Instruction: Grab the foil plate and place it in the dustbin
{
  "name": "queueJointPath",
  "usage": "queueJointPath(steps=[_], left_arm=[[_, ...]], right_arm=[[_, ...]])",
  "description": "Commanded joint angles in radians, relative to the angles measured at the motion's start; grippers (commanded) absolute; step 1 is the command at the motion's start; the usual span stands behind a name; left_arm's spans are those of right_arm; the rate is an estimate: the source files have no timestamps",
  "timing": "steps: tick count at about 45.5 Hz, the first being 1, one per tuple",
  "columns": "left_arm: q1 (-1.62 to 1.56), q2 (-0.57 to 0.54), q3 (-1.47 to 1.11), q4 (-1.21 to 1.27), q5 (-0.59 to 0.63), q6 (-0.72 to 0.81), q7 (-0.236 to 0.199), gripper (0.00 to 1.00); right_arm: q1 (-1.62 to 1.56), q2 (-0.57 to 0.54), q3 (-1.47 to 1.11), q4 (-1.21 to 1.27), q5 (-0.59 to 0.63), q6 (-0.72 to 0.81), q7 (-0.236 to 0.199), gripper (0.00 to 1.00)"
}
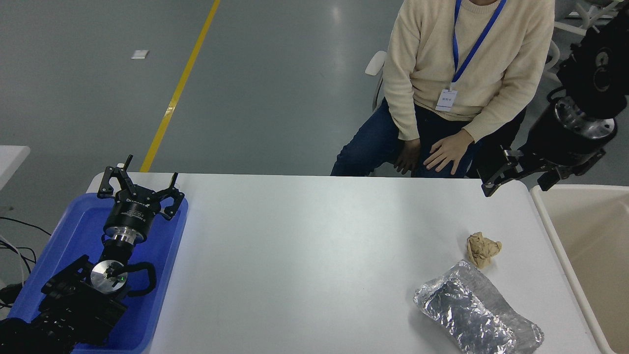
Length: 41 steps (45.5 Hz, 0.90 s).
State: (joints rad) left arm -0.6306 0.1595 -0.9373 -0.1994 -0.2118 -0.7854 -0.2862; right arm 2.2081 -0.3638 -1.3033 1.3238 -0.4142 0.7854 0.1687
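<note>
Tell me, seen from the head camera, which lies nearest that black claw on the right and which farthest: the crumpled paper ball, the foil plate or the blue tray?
From the right gripper, at the table's far right corner:
1. Tan paper ball, just nearside of it.
2. Foil plate, further toward the near right edge.
3. Blue tray, far across on the left, under the parked left gripper.

My arms are black; each wrist carries a silver metal ring, and my left gripper (140, 189) bears small white lettering.
</note>
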Motion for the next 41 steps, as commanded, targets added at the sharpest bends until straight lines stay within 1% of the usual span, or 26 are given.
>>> queueJointPath(steps=[1, 16, 26, 33, 38, 41], left_arm=[[0.0, 0.0, 0.0, 0.0, 0.0, 0.0, -0.001, 1.0], [0.0, 0.0, 0.0, 0.0, 0.0, 0.0, -0.001, 1.0], [0.0, 0.0, 0.0, 0.0, 0.0, 0.0, -0.001, 1.0], [-0.001, 0.0, 0.0, 0.0, 0.0, 0.0, -0.001, 1.0], [0.0, 0.0, 0.0, 0.0, 0.0, 0.0, -0.001, 1.0], [-0.001, 0.0, 0.0, 0.0, 0.0, 0.0, -0.001, 1.0]], right_arm=[[-0.024, 0.0, -0.008, 0.0, 0.0, 0.0, 0.0, 1.0], [-0.07, -0.001, -0.013, 0.0, -0.002, 0.0, -0.002, 1.0], [-0.217, -0.006, -0.005, 0.0, -0.009, 0.0, -0.003, 1.0], [-0.335, -0.004, 0.001, 0.0, -0.037, -0.259, -0.003, 1.0], [-0.407, -0.003, 0.019, -0.003, -0.123, -0.392, -0.002, 1.0], [-0.465, -0.004, 0.044, -0.018, -0.19, -0.44, -0.003, 1.0]])
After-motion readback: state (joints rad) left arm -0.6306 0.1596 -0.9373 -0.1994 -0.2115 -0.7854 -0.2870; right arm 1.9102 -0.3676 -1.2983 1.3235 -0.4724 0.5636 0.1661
